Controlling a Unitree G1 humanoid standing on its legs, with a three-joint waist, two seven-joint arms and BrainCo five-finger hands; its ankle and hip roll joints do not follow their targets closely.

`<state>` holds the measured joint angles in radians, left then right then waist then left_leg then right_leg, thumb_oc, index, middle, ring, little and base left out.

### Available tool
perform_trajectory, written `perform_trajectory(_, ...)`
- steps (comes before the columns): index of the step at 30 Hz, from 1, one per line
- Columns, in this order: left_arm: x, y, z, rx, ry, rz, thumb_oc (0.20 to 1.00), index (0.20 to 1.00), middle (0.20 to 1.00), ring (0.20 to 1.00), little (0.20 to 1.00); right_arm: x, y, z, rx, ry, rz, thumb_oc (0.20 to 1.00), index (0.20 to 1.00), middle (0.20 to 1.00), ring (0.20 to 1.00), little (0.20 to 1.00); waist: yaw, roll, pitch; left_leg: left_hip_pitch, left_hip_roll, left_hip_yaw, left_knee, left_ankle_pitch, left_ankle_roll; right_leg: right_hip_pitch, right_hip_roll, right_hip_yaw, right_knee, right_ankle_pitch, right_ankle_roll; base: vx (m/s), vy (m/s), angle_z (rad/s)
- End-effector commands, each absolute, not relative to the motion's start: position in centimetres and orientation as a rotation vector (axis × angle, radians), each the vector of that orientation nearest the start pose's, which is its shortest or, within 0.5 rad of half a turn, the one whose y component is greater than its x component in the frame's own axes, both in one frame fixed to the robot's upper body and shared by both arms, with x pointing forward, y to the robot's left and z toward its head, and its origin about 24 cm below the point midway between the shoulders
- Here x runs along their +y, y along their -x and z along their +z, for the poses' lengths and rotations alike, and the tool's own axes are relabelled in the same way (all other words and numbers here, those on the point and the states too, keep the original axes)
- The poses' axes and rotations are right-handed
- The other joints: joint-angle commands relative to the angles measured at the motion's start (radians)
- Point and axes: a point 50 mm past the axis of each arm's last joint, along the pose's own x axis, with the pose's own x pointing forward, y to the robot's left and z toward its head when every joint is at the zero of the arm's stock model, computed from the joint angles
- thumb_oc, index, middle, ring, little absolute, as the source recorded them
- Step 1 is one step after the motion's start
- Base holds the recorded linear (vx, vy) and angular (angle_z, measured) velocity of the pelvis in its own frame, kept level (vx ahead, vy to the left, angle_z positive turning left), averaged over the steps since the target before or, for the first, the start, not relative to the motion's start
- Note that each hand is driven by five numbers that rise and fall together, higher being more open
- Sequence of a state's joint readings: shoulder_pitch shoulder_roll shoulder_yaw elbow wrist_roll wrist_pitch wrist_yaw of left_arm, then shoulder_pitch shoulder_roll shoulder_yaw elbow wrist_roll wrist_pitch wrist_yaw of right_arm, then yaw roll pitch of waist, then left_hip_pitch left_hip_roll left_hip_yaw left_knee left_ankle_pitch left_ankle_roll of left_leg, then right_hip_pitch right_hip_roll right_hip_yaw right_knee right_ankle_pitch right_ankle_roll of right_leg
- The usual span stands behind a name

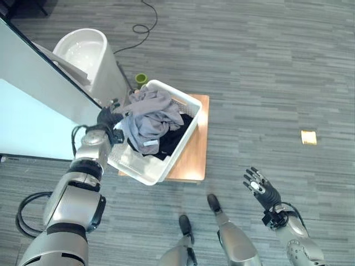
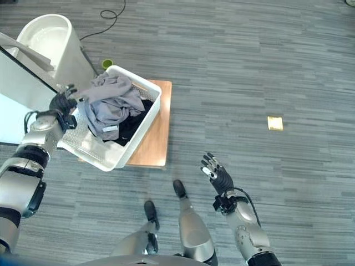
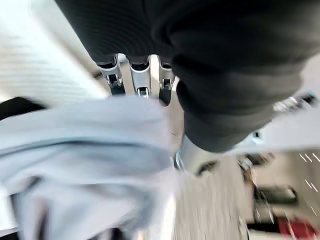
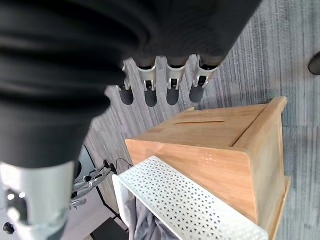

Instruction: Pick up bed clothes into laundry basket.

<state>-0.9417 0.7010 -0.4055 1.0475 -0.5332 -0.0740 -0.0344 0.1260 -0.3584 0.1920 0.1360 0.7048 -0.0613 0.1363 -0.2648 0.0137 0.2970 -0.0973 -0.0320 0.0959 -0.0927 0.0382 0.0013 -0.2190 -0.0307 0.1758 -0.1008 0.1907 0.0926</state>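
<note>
The left arm reaches forward to the near-left rim of the white perforated laundry basket (image 1: 145, 172), which sits tilted on a low wooden stool (image 1: 195, 155). The left hand (image 1: 108, 117) meets the edge of the grey garment (image 1: 148, 117); its fingers (image 3: 141, 80) appear to go down behind the cloth, but they are open and do not grip it. The grey garment lies heaped in the basket over dark clothing (image 1: 172, 141), one fold draped toward the rim. The right arm is held low and bent, well apart from the basket, with the right hand (image 1: 262, 188) raised over the grey floor (image 1: 266, 66), fingers spread and empty. A white bin (image 1: 89, 55) stands behind the basket.
</note>
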Motion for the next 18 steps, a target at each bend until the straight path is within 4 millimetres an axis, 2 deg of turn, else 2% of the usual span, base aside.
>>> perform_trajectory(1, 27.7, -39.3, 20.8, -0.121, -0.504, 0.091, 1.000, 1.000, 1.000, 1.000, 1.000, -21.0, -20.1, -0.4, 0.203, -0.300, 0.148, 1.000, 1.000, 1.000, 1.000, 1.000, 0.026, 0.042, -0.109, -0.033, 0.015, -0.043, 0.005, 0.004, -0.055, 0.027, -0.067, -0.032, 0.014, -0.056, 0.071, 0.05, -0.026, 0.06)
perform_trajectory(2, 27.0, -39.0, 22.1, -0.168, -0.642, 0.038, 1.000, 1.000, 1.000, 1.000, 1.000, -21.3, -19.9, -0.2, 0.195, -0.284, 0.156, 1.000, 1.000, 1.000, 1.000, 1.000, 0.034, 0.052, -0.119, -0.020, 0.013, -0.048, 0.005, 0.003, -0.055, 0.045, -0.071, -0.040, 0.014, -0.062, 0.072, 0.04, -0.020, 0.04)
perform_trajectory(5, 26.5, -38.7, 22.3, -0.193, -0.721, -0.001, 1.000, 1.000, 1.000, 1.000, 1.000, -21.6, -19.7, -0.1, 0.194, -0.269, 0.157, 1.000, 1.000, 1.000, 1.000, 1.000, 0.040, 0.060, -0.130, -0.011, 0.011, -0.052, 0.005, 0.001, -0.053, 0.055, -0.073, -0.046, 0.014, -0.066, 0.071, 0.02, -0.014, 0.15)
perform_trajectory(9, 25.2, -37.5, 24.2, -0.303, -0.867, -0.072, 1.000, 1.000, 1.000, 1.000, 1.000, -22.3, -19.7, 0.5, 0.169, -0.243, 0.151, 1.000, 1.000, 1.000, 1.000, 1.000, 0.061, 0.070, -0.154, 0.009, 0.009, -0.063, 0.005, -0.002, -0.053, 0.084, -0.077, -0.064, 0.014, -0.078, 0.069, 0.03, -0.023, 0.12)
perform_trajectory(10, 25.3, -37.5, 24.2, -0.302, -0.867, -0.072, 1.000, 1.000, 1.000, 1.000, 1.000, -22.3, -19.7, 0.5, 0.169, -0.243, 0.151, 1.000, 1.000, 1.000, 1.000, 1.000, 0.060, 0.070, -0.154, 0.010, 0.009, -0.064, 0.005, -0.002, -0.053, 0.084, -0.077, -0.064, 0.014, -0.078, 0.069, 0.06, -0.045, 0.17)
perform_trajectory(11, 25.5, -35.8, 24.3, -0.338, -0.903, -0.118, 1.000, 1.000, 1.000, 1.000, 1.000, -22.9, -19.6, 0.8, 0.155, -0.223, 0.128, 1.000, 1.000, 1.000, 1.000, 1.000, 0.080, 0.070, -0.177, 0.031, 0.009, -0.072, 0.005, -0.008, -0.051, 0.109, -0.076, -0.077, 0.014, -0.088, 0.066, 0.07, -0.043, 0.18)
perform_trajectory(12, 25.8, -35.3, 24.0, -0.336, -0.907, -0.134, 1.000, 1.000, 1.000, 1.000, 1.000, -23.1, -19.5, 0.7, 0.156, -0.218, 0.118, 1.000, 1.000, 1.000, 1.000, 1.000, 0.085, 0.071, -0.184, 0.039, 0.009, -0.073, 0.005, -0.010, -0.051, 0.119, -0.075, -0.079, 0.014, -0.092, 0.065, 0.07, -0.043, 0.12)
perform_trajectory(15, 26.2, -34.3, 23.9, -0.336, -0.940, -0.152, 1.000, 1.000, 1.000, 1.000, 1.000, -23.5, -19.5, 0.8, 0.156, -0.203, 0.104, 1.000, 1.000, 1.000, 1.000, 1.000, 0.096, 0.068, -0.196, 0.054, 0.011, -0.079, 0.005, -0.014, -0.051, 0.136, -0.073, -0.084, 0.014, -0.100, 0.062, 0.04, -0.037, 0.10)
perform_trajectory(16, 26.4, -33.1, 23.3, -0.359, -0.927, -0.154, 1.000, 1.000, 1.000, 1.000, 1.000, -23.8, -19.3, 0.9, 0.149, -0.195, 0.086, 1.000, 1.000, 1.000, 1.000, 1.000, 0.113, 0.061, -0.209, 0.065, 0.013, -0.082, 0.005, -0.017, -0.051, 0.152, -0.071, -0.091, 0.014, -0.108, 0.059, 0.04, -0.044, 0.13)
perform_trajectory(18, 27.4, -31.2, 21.5, -0.364, -0.795, -0.123, 1.000, 1.000, 1.000, 1.000, 1.000, -24.1, -19.1, 0.8, 0.145, -0.205, 0.055, 1.000, 1.000, 1.000, 1.000, 1.000, 0.125, 0.054, -0.219, 0.077, 0.013, -0.086, 0.005, -0.022, -0.051, 0.166, -0.070, -0.095, 0.014, -0.115, 0.054, 0.04, -0.039, 0.07)
